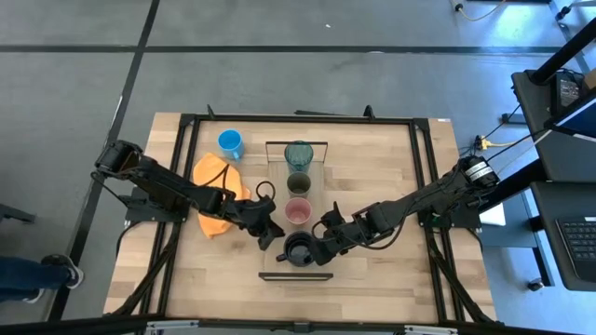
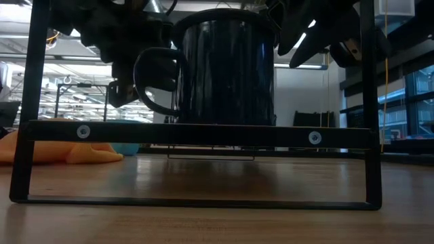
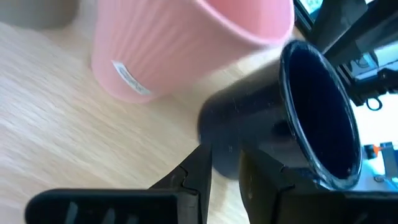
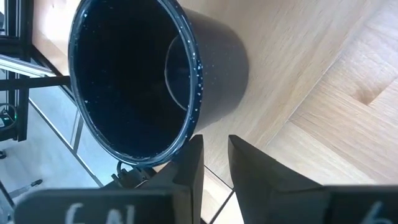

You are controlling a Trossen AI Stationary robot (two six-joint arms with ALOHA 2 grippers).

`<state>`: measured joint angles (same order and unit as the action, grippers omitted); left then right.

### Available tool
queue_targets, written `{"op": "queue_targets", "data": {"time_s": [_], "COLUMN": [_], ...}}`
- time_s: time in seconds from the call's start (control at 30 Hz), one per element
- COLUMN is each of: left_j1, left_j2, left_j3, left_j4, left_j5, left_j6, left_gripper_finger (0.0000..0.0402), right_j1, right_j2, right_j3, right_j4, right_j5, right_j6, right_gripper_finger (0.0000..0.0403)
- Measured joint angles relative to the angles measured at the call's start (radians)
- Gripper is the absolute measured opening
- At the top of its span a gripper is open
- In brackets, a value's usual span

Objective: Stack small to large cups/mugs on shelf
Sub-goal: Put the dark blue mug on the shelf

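The shelf (image 1: 298, 266) runs from the far side of the table toward the near side. On it stand a teal tumbler (image 1: 298, 154), an olive cup (image 1: 298, 182), a pink cup (image 1: 297, 212) and, nearest, a black handled mug (image 1: 299, 249), upright on its base with the handle (image 2: 150, 81) toward the table's left. A blue mug (image 1: 230, 142) stands on the table at the far left. My left gripper (image 1: 274, 238) is just left of the black mug, by its handle. My right gripper (image 1: 323, 249) is just right of it. Both have their fingers a little apart with nothing between them. My left gripper (image 3: 225, 163) points slanting down at the black mug's lower wall (image 3: 217, 140) from the table's left; whether it touches the mug, I cannot tell. My right gripper (image 4: 214, 152) slants down beside the mug, one fingertip (image 4: 195, 146) right at the rim's outer edge (image 4: 186, 134); touching or not, I cannot tell.
An orange cloth (image 1: 216, 195) lies on the table left of the shelf, under my left arm. Thin black frames (image 2: 203, 133) close the shelf's two short ends. Bare wood lies to the right of the shelf and along the near edge.
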<state>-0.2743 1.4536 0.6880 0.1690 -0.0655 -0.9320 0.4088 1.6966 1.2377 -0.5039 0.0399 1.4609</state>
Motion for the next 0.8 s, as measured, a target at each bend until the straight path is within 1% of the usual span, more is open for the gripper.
{"op": "queue_targets", "data": {"time_s": [0.17,0.3,0.43,0.8], "left_j1": [0.011,0.013,-0.007,-0.032], "left_j2": [0.000,0.000,0.000,0.000], "left_j3": [0.000,0.000,0.000,0.000], "left_j4": [0.005,-0.001,-0.030,-0.015], "left_j5": [0.001,0.027,0.034,0.025], "left_j6": [0.026,0.026,0.025,0.002], "left_gripper_finger": [0.0069,0.0069,0.0069,0.0069], "right_j1": [0.000,0.000,0.000,0.000], "right_j2": [0.000,0.000,0.000,0.000], "right_j3": [0.000,0.000,0.000,0.000], "right_j4": [0.016,0.016,0.015,0.029], "right_j5": [0.002,0.010,0.011,0.011], "right_j6": [0.000,0.000,0.000,0.000], "right_gripper_finger": [0.0076,0.0076,0.0076,0.0076]}}
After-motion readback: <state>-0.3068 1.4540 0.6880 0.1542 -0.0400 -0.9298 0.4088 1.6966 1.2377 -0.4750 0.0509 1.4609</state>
